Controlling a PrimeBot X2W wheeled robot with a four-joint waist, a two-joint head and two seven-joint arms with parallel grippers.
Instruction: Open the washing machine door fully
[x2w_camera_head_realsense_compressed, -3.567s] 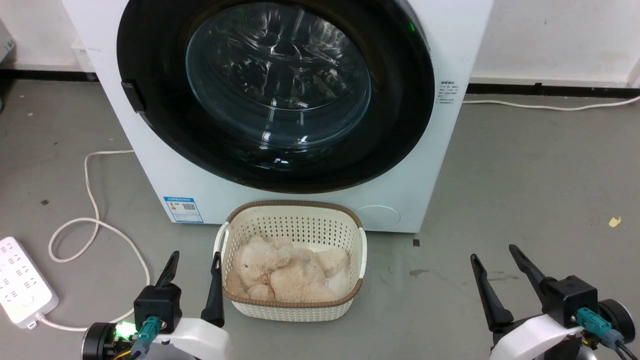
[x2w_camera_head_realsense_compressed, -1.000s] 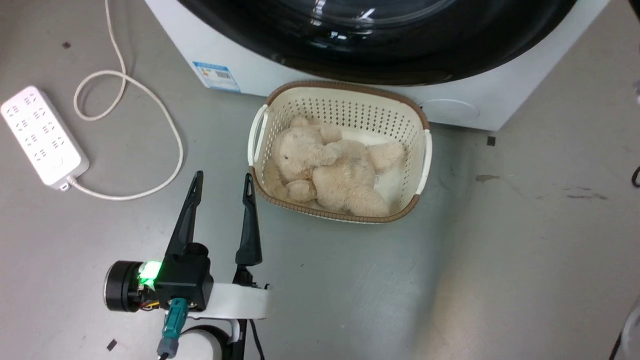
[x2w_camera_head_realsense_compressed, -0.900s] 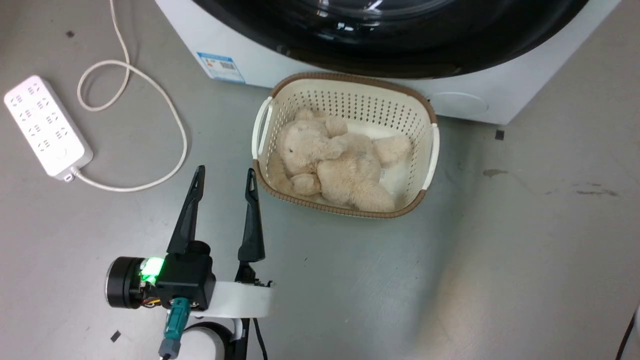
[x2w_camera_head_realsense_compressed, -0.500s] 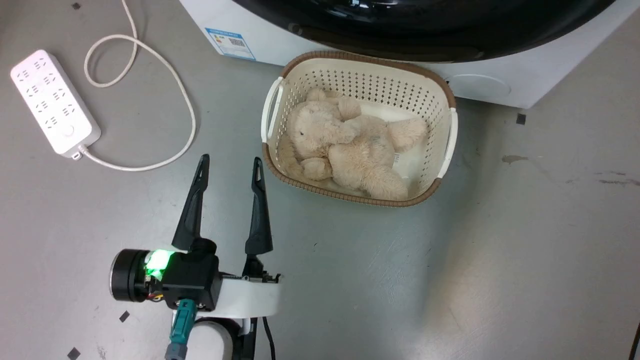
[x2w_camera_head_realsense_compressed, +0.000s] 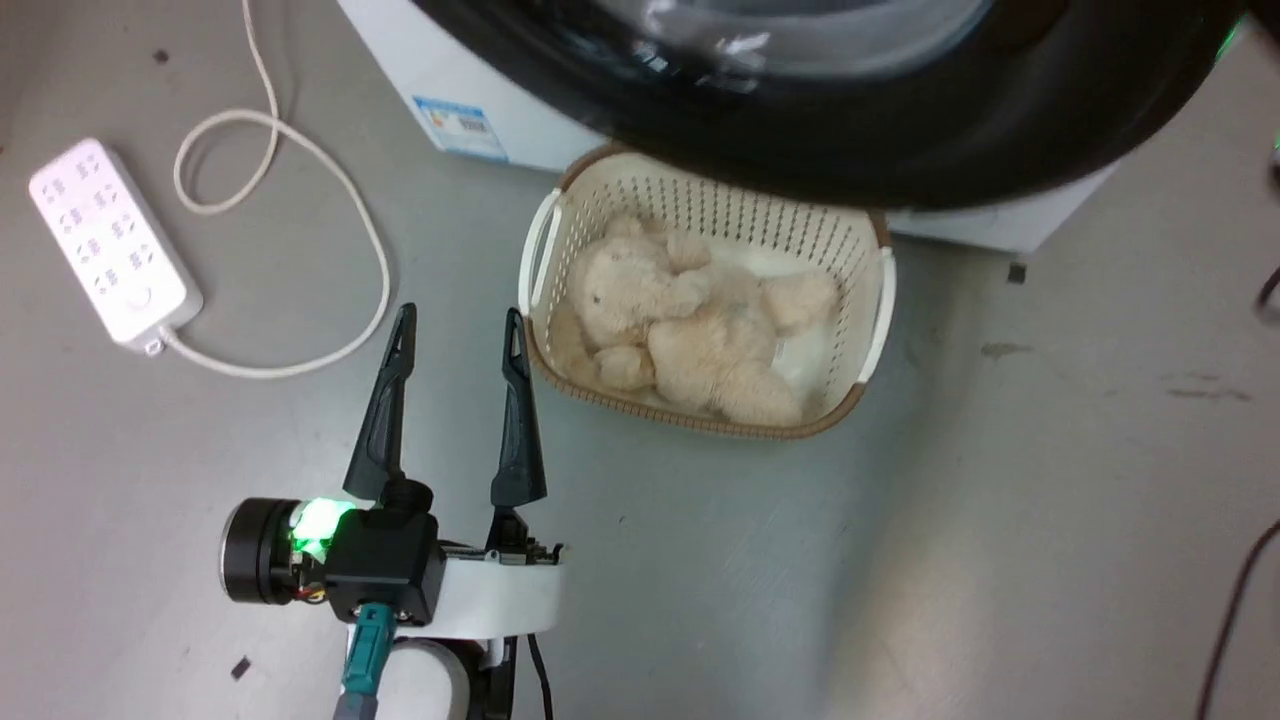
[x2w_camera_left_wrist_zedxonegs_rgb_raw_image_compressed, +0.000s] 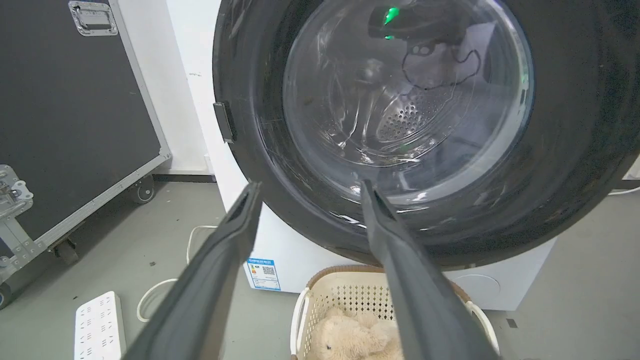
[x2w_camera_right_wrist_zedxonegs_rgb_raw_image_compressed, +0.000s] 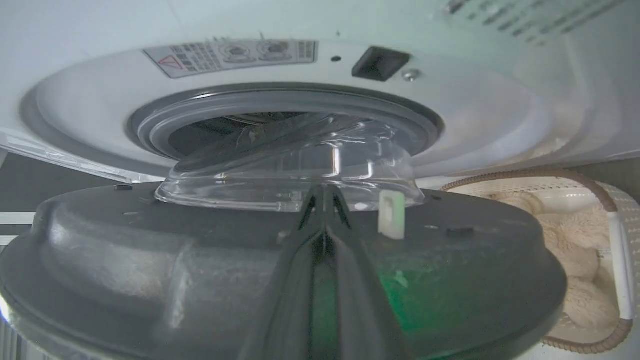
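Note:
The washing machine door (x2w_camera_head_realsense_compressed: 900, 150) stands ajar, its glossy black rim reaching out over the back of the basket. In the right wrist view I see the door's grey inner side (x2w_camera_right_wrist_zedxonegs_rgb_raw_image_compressed: 150, 260), its clear glass bowl (x2w_camera_right_wrist_zedxonegs_rgb_raw_image_compressed: 280, 175) and, behind it, the rubber-ringed drum mouth (x2w_camera_right_wrist_zedxonegs_rgb_raw_image_compressed: 200, 107). My right gripper (x2w_camera_right_wrist_zedxonegs_rgb_raw_image_compressed: 324, 195) is shut, its fingers lying against that inner side with the tips at the foot of the bowl. My left gripper (x2w_camera_head_realsense_compressed: 458, 315) hangs open over the floor, left of the basket. In its wrist view, the left gripper (x2w_camera_left_wrist_zedxonegs_rgb_raw_image_compressed: 310, 185) points at the door's outer face (x2w_camera_left_wrist_zedxonegs_rgb_raw_image_compressed: 575, 150) and holds nothing.
A cream basket (x2w_camera_head_realsense_compressed: 555, 215) with a plush bear (x2w_camera_head_realsense_compressed: 690, 330) sits on the floor right in front of the machine. A white power strip (x2w_camera_head_realsense_compressed: 110, 245) and its looped cable (x2w_camera_head_realsense_compressed: 330, 170) lie to the left. A black wheeled case (x2w_camera_left_wrist_zedxonegs_rgb_raw_image_compressed: 65, 110) stands left of the machine.
The door's black rim has swung outward and now overlaps the basket's back edge. The head camera has shifted. My left gripper has moved a little and stays open.

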